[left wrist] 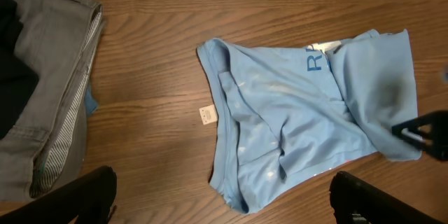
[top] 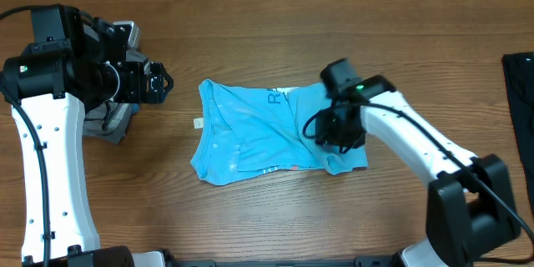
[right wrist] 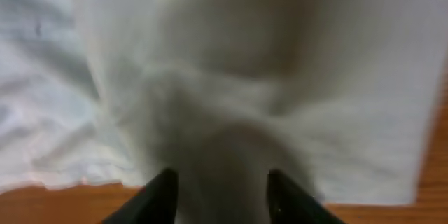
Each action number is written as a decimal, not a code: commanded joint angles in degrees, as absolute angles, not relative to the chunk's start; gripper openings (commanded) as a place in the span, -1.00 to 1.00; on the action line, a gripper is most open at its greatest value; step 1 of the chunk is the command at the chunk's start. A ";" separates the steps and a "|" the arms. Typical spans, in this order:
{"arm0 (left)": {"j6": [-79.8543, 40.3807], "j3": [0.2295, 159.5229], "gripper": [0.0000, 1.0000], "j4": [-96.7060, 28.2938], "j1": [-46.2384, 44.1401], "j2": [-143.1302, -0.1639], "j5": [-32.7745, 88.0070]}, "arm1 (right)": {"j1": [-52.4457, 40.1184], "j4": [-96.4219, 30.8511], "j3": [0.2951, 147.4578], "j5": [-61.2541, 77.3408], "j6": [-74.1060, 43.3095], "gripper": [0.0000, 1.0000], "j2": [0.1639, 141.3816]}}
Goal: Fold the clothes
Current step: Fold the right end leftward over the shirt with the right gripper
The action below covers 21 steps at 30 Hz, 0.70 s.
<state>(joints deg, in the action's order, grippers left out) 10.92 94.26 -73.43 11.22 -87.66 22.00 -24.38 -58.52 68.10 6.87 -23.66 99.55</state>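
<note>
The light sky-blue T-shirt [top: 259,133] lies crumpled and partly folded over itself mid-table, blue lettering near its far edge and a small white tag [top: 198,123] on the wood at its left. My right gripper [top: 338,133] is down on the shirt's right part, where a flap lies folded over. In the right wrist view its fingers [right wrist: 162,192] stand apart, with pale cloth [right wrist: 210,77] bulging between them. My left gripper [top: 158,83] hovers open left of the shirt, holding nothing. The left wrist view has the shirt [left wrist: 294,112], the tag [left wrist: 206,115] and the right gripper [left wrist: 427,133].
A pile of grey and black clothes [top: 108,121] lies under the left arm, seen close in the left wrist view as grey clothes [left wrist: 42,77]. A black garment [top: 521,92] hangs in at the right table edge. Bare wood surrounds the shirt.
</note>
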 commanded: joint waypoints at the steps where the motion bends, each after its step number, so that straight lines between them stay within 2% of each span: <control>1: 11.16 94.76 1.00 -73.25 10.83 -87.83 21.85 | -27.18 -57.14 67.68 10.81 -22.81 -0.40 99.90; 5: 11.16 94.76 1.00 -73.25 10.85 -87.83 21.85 | -30.22 -53.91 67.66 12.84 -27.31 -0.88 99.92; 8: 11.16 94.76 1.00 -73.25 10.83 -87.83 21.85 | -32.03 -51.59 67.66 13.17 -32.05 -0.91 99.92; 12: 11.18 94.76 1.00 -73.25 10.85 -87.83 21.85 | -32.56 -50.70 68.01 11.46 -32.62 -0.88 99.63; 21: 11.16 94.76 1.00 -73.25 10.85 -87.83 21.85 | -26.04 -54.35 70.22 9.06 -26.79 -0.92 90.96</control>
<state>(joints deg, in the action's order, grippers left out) 10.92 94.26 -73.45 11.22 -87.66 22.00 -28.60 -53.49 67.92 10.11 -28.42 95.81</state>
